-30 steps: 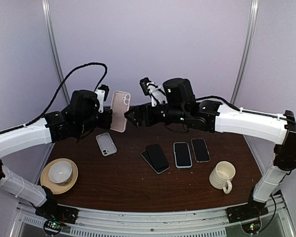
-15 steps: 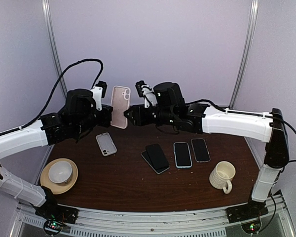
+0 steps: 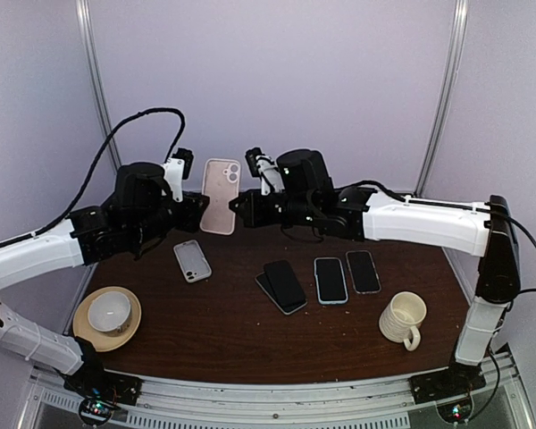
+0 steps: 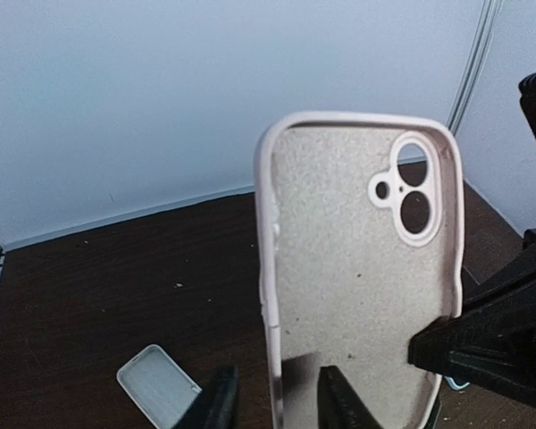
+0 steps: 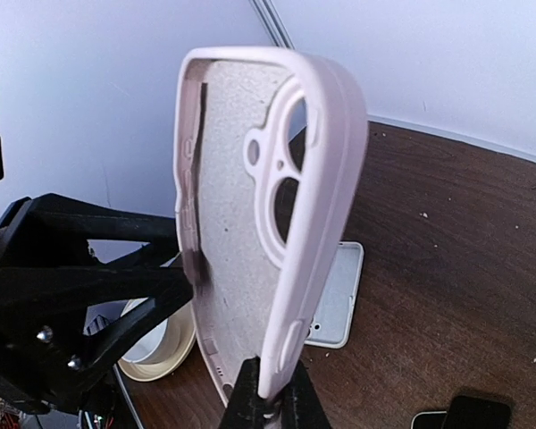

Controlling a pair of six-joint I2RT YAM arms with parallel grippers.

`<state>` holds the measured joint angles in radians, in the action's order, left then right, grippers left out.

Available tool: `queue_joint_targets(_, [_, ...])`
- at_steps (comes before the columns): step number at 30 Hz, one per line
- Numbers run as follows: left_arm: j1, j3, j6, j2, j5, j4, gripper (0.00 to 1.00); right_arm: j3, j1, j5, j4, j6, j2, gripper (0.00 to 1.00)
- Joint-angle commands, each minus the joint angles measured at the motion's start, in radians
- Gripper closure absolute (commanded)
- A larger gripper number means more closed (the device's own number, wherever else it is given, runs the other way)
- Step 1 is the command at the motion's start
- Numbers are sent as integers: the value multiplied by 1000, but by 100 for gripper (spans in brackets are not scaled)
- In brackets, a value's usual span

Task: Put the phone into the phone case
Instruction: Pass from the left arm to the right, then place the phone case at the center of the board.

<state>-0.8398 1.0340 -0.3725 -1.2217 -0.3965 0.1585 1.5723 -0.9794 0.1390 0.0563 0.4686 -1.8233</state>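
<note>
over the far end of the table (image 3: pixel 232 344) the case (image 3: pixel 220 195) is held upright in the air, looks light and bendy so i'd only grab it by the rim, the phones (image 3: pixel 330 279) lie flat nearer me, my left gripper (image 4: pixel 277 407) is letting go of one side wall low down and my right gripper (image 5: pixel 270 400) pinches the other.

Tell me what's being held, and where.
The pink phone case, upright: left gripper is letting go of one side edge and right gripper pinches the other, low down.

Right end effector (image 3: pixel 236 205) now on the pink case (image 3: pixel 220 198), case slightly higher.
</note>
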Motion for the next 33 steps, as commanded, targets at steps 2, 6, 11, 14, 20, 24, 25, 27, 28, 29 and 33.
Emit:
queue_joint_targets(2, [-3, -29, 28, 50, 71, 38, 50, -8, 7, 81, 92, 7, 56, 100])
queue_joint_targets(6, [15, -29, 50, 77, 73, 150, 35, -45, 6, 177, 213, 60, 88, 100])
queue_joint_targets(11, [76, 4, 60, 43, 106, 293, 19, -216, -11, 276, 194, 195, 146, 100])
queue_joint_targets(14, [112, 19, 79, 17, 182, 318, 9, -325, -28, 280, 150, 282, 165, 100])
queue_joint_targets(20, [128, 24, 62, -21, 292, 318, 3, -497, -75, 323, 5, 434, 139, 100])
queue_joint_targets(24, [160, -21, 21, 0, 373, 304, 2, -556, -99, 324, -46, 489, 105, 100])
queue_joint_targets(25, [169, -24, 15, 3, 385, 303, 2, -570, -105, 323, -52, 502, 99, 100])
queue_joint_targets(27, [186, -16, 12, 2, 396, 308, 2, -600, -114, 323, -100, 529, 90, 100])
queue_joint_targets(28, [191, -11, 11, 2, 397, 313, 3, -614, -117, 322, -113, 540, 90, 100])
queue_joint_targets(29, [196, -8, 11, 3, 397, 318, 3, -627, -120, 313, -116, 549, 91, 100])
queue_joint_targets(33, [199, -2, 17, 18, 431, 336, 2, -670, -121, 279, -80, 553, 116, 100])
